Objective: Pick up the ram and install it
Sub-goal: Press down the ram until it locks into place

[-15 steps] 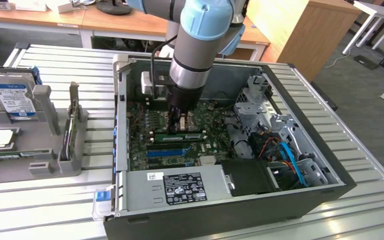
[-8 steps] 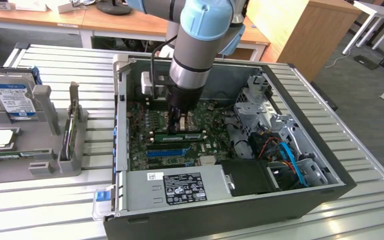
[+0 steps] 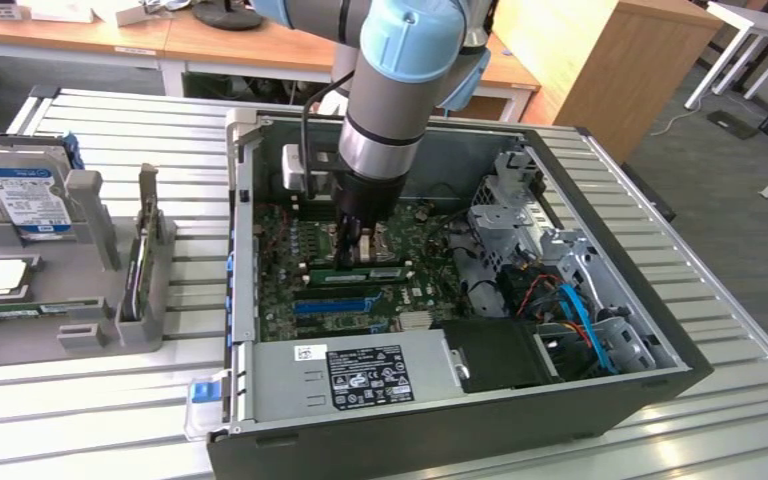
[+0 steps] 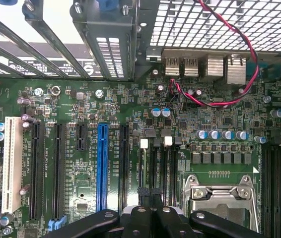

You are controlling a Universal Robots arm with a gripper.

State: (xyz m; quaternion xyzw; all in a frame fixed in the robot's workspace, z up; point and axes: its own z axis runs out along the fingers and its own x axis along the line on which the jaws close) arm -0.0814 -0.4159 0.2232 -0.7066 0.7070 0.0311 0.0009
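While the gripper (image 3: pixel 349 258) stands low inside the open computer case (image 3: pixel 651 385), its fingers are pressed together and they sit directly on the ram (image 3: pixel 355 272), the green stick that lies along a slot of the motherboard (image 3: pixel 307 240), close to the blue slot (image 3: pixel 337 300). You cannot see from the exterior view if the stick is fully seated or only resting in the slot, so I judge this as the first risk: if one end is higher than the other, a push downward could bend the board or damage the slot contacts. In the wrist view the dark fingers (image 4: pixel 141 220) are closed just above the motherboard, near the black slots and the processor socket (image 4: pixel 220 196); a small sideways slip could hit these parts. The red and black cable (image 4: pixel 215 101) runs loose over the board, so you should watch that the arm does not catch it. The hard drive (image 3: pixel 24 195) in its holder stands well apart, outside the case.
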